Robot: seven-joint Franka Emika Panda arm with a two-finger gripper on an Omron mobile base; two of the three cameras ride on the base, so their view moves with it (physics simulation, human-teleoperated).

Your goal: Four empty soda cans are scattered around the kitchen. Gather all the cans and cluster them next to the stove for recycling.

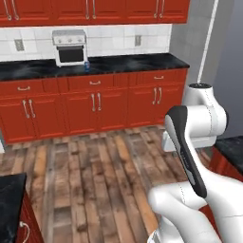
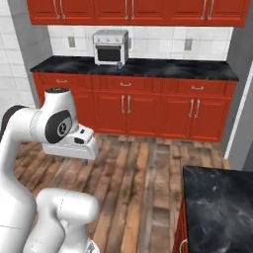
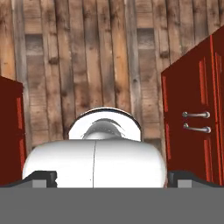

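A blue soda can (image 1: 87, 65) (image 2: 119, 65) stands on the far black countertop (image 1: 137, 62) (image 2: 173, 68), just in front of the right corner of a white toaster oven (image 1: 70, 47) (image 2: 110, 47). My arm is folded up over the wooden floor, well short of that counter. In the hand view my gripper (image 3: 112, 178) points down at the floorboards, its dark fingertips (image 3: 43, 177) wide apart and open, with nothing between them. The stove is out of view.
Red base cabinets (image 1: 95, 107) (image 2: 128, 108) run under the far counter, with wall cabinets above. A black island top (image 2: 217, 202) sits close on my right and another counter corner (image 1: 9, 199) on my left. The wooden floor (image 1: 95, 166) lies between them.
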